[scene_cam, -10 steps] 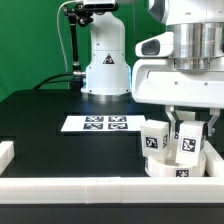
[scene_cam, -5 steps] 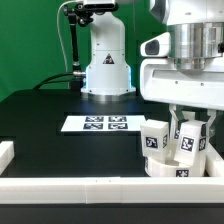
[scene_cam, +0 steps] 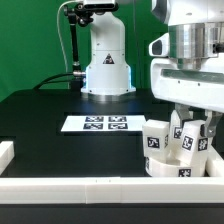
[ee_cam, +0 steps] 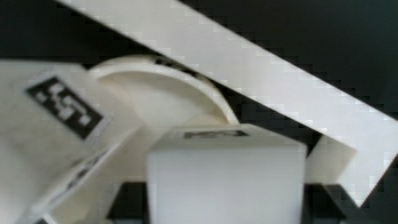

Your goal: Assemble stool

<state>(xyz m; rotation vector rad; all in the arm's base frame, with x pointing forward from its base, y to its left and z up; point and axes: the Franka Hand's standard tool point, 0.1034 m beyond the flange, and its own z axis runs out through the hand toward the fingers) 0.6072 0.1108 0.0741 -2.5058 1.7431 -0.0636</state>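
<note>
The stool's round white seat [scene_cam: 170, 167] lies at the exterior view's lower right, just behind the white front rail. Tagged white legs stand upright on it, one at the exterior view's left [scene_cam: 153, 138] and one to the right [scene_cam: 191, 144]. My gripper [scene_cam: 186, 124] comes down from above onto the right-hand leg. In the wrist view that blocky leg [ee_cam: 222, 170] sits between the two dark fingers [ee_cam: 128, 205], and the gripper [ee_cam: 222, 208] is shut on it. The seat [ee_cam: 157, 95] curves behind it, with another tagged leg [ee_cam: 63, 110] beside it.
The marker board [scene_cam: 98, 124] lies flat mid-table. The arm's white base [scene_cam: 107, 60] stands at the back. A white rail [scene_cam: 80, 186] borders the front edge and shows as a diagonal wall [ee_cam: 267, 70] in the wrist view. A white corner piece [scene_cam: 5, 152] sits at the exterior view's left.
The hand has shifted or turned a little toward the exterior view's right while still holding the leg. The seat and the other legs have turned a little with it.
</note>
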